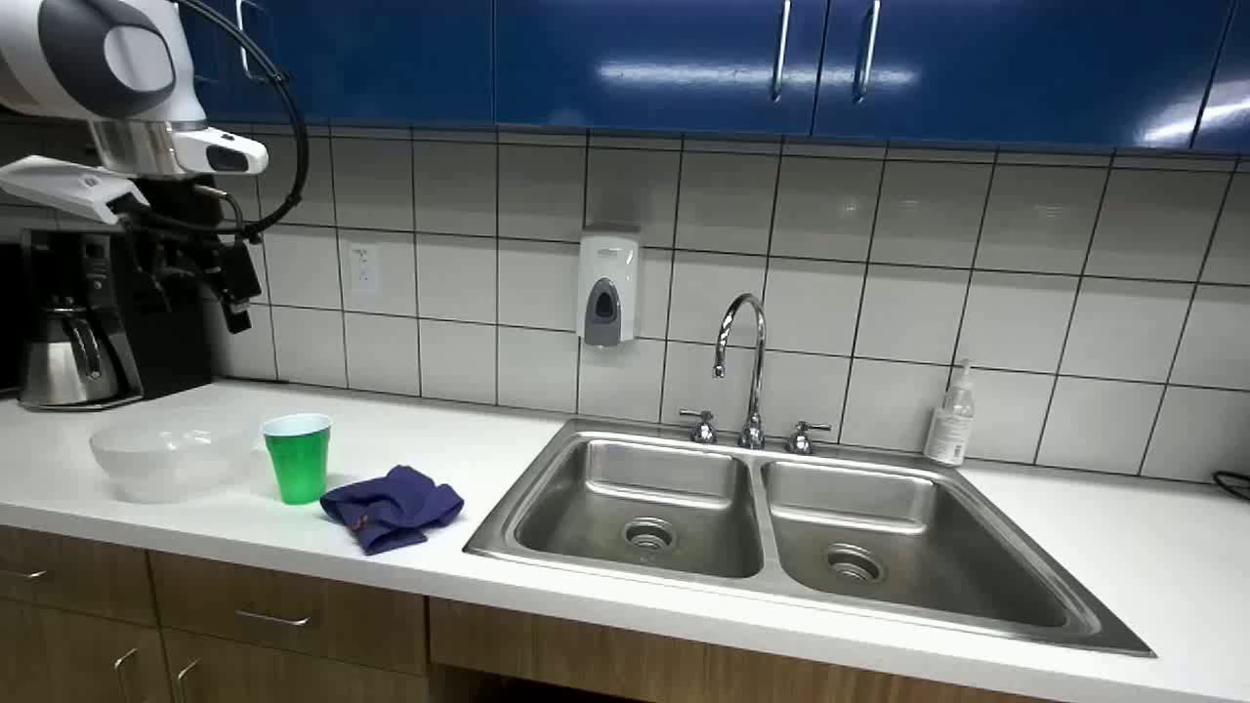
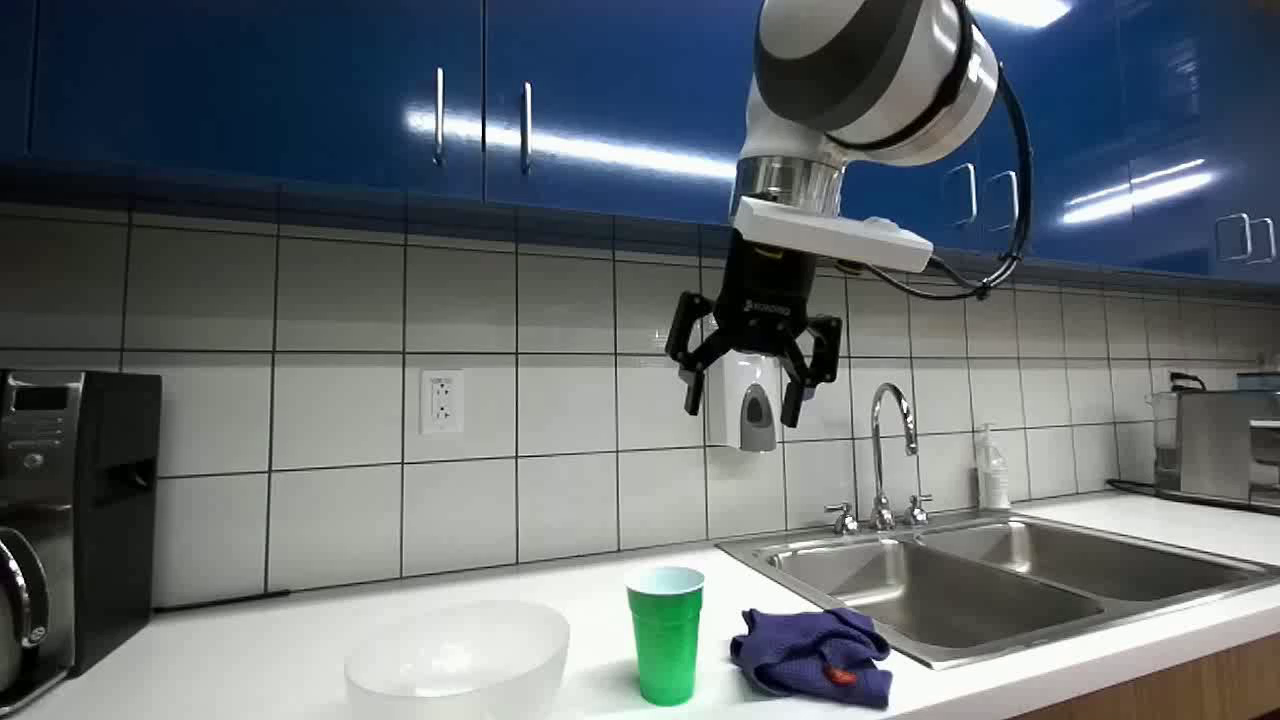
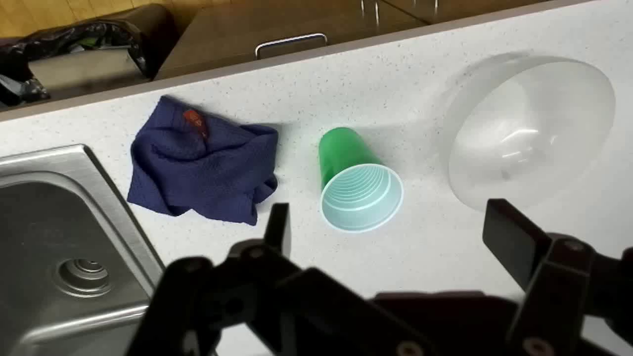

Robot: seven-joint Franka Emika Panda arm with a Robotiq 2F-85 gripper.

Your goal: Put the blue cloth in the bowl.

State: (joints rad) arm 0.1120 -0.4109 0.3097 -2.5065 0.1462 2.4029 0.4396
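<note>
The blue cloth (image 1: 393, 508) lies crumpled on the white counter near the sink. It also shows in an exterior view (image 2: 812, 655) and at the left in the wrist view (image 3: 203, 170). The translucent whitish bowl (image 1: 171, 464) stands upright on the counter. It shows in an exterior view (image 2: 460, 655) and at the right in the wrist view (image 3: 534, 133); nothing is seen inside it. My gripper (image 2: 743, 410) is open and empty, high above the counter. In the wrist view its fingers (image 3: 388, 222) are wide apart, touching neither cloth nor bowl.
A green cup (image 1: 299, 459) stands upright between cloth and bowl. The steel double sink (image 1: 625, 576) lies beyond the cloth, with a faucet (image 1: 757, 371) behind it. A coffee maker (image 2: 80, 530) stands past the bowl. A soap dispenser (image 1: 607, 288) hangs on the wall below blue cabinets (image 1: 654, 59).
</note>
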